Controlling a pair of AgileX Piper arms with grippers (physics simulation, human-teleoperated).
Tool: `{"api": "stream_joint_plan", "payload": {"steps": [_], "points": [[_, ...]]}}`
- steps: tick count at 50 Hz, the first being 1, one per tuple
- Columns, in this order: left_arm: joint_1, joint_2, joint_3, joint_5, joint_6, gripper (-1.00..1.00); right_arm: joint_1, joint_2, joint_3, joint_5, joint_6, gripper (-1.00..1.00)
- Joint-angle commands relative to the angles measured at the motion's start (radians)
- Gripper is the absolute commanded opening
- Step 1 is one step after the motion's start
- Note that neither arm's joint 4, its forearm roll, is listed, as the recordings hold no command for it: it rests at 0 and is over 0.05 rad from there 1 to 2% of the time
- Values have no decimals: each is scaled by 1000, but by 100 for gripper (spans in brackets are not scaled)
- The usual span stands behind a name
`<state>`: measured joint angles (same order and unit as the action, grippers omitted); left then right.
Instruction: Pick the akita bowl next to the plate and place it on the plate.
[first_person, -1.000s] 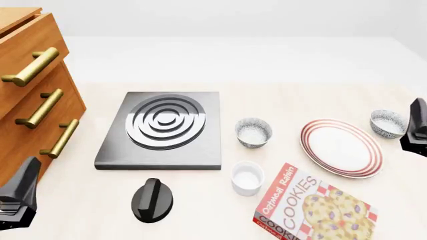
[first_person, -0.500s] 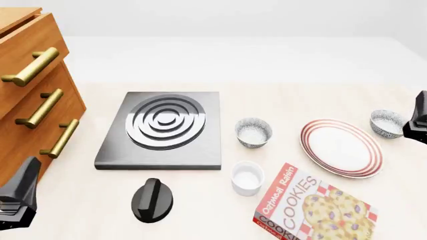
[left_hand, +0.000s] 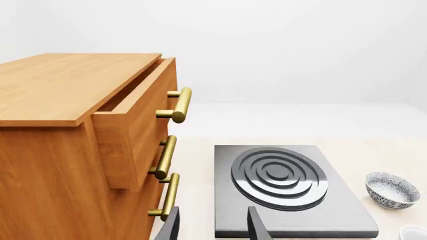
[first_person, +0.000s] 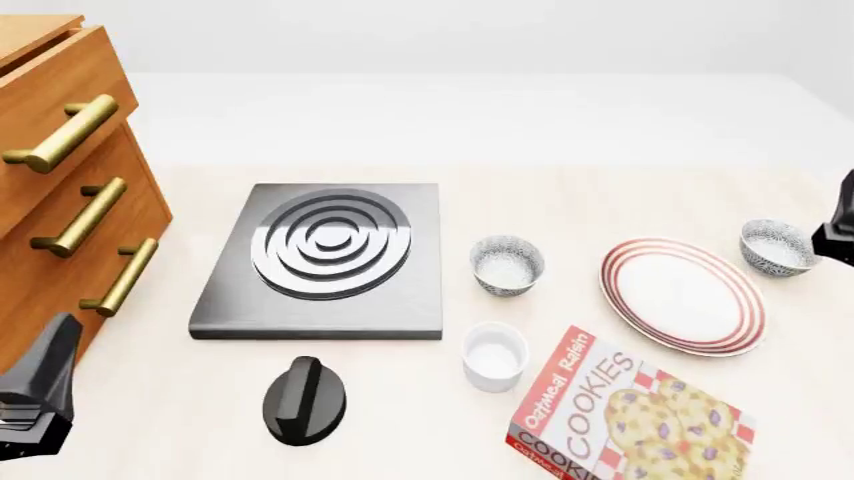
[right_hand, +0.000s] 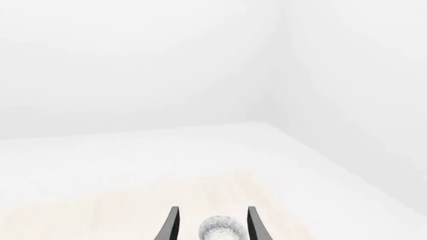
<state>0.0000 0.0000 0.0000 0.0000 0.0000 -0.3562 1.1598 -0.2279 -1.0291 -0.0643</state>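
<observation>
Only a dark sliver of the right gripper (first_person: 837, 228) shows at the front view's edge, just right of the akita bowl (first_person: 777, 247), which sits on the table just right of the plate (first_person: 682, 295). The right wrist view alone shows its fingers (right_hand: 172, 225) spread apart and empty, the speckled bowl (right_hand: 222, 228) seen between them, partly cut off. The left gripper (left_hand: 212, 227), well left of the plate near the drawer cabinet (first_person: 60, 170), is likewise spread and holds nothing.

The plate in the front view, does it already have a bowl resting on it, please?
No, the plate is bare; the akita bowl stands on the table beside its far right edge.
</observation>
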Motion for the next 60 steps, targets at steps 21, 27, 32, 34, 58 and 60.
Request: {"api": "stream_joint_plan", "payload": {"steps": [21, 27, 32, 34, 58, 60], "points": [[0, 0, 0, 0, 0, 100, -54, 157, -85, -60, -9, 100], [0, 0, 0, 0, 0, 100, -64, 174, -98, -61, -9, 100], [0, 0, 0, 0, 0, 100, -71, 193, -105, -72, -14, 100], [0, 0, 0, 0, 0, 100, -74, 194, -111, -68, -14, 100], [0, 0, 0, 0, 0, 100, -119, 273, -147, -92, -21, 100], [0, 0, 0, 0, 0, 100, -124, 281, -149, -96, -23, 100]]}}
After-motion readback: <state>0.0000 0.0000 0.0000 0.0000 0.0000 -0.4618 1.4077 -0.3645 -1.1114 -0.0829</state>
